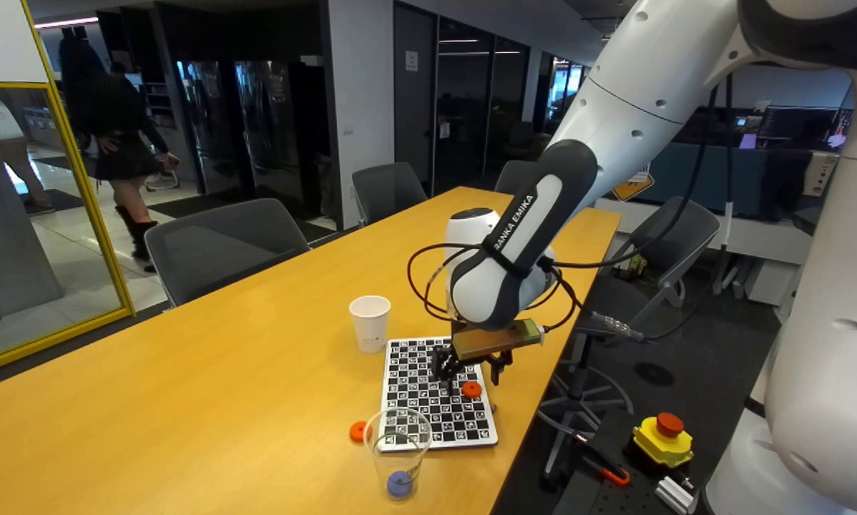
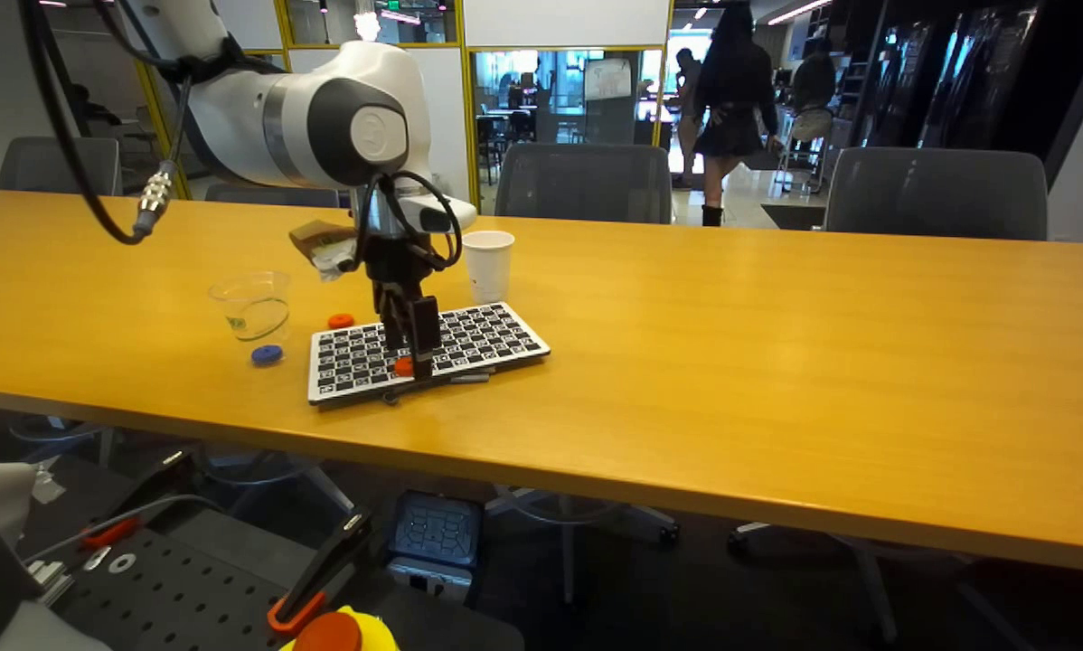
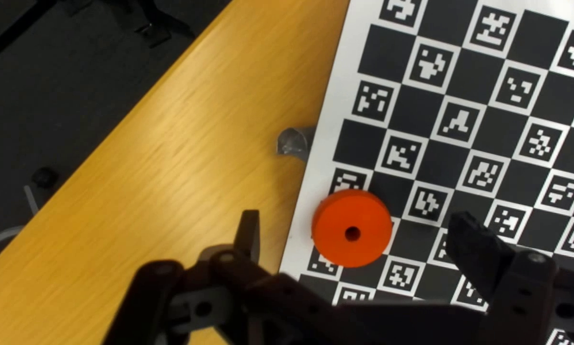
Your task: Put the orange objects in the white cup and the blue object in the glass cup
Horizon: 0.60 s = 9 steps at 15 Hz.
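Orange disc (image 3: pixel 352 228) sits on the checkered board (image 3: pixel 452 158) between the wide-spread fingers of my gripper (image 3: pixel 354 222), a gap on either side.

It's an office here: long wooden table (image 2: pixel 776 380), grey chairs (image 2: pixel 583 183) along it, glass-walled rooms (image 1: pixel 464 107) behind, and there, a paper sign (image 1: pixel 411 61) on a dark door (image 1: pixel 413 132)!

In an exterior view, we see a ceiling light strip (image 2: pixel 801 11) glowing at one o'clock; in the wrist view, sheen streaks the tabletop (image 3: pixel 215 124), while the floor (image 3: pixel 52 72) at ten o'clock lies dark, perhaps slightly blurred.
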{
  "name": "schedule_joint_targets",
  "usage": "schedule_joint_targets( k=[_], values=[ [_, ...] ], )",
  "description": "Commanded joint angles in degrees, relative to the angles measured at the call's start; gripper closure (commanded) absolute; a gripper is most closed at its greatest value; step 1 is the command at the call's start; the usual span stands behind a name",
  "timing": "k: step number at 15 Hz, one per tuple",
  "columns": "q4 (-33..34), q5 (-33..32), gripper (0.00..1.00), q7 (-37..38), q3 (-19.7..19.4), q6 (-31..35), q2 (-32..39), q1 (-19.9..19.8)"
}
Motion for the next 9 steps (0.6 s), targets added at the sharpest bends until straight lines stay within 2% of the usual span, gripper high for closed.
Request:
schedule_joint_targets(
  k=[1,5,8,9],
  values=[
    [0.59,1.11,0.26,-1.35,-1.24,1.74,0.93,0.85],
    [0.54,0.83,0.58,-0.99,-1.51,2.20,1.04,1.00],
    [0.32,0.61,0.76,-0.70,-2.05,1.73,0.46,0.91],
    [0.25,0.54,0.79,-0.57,-2.15,1.66,0.30,0.91]
  ],
)
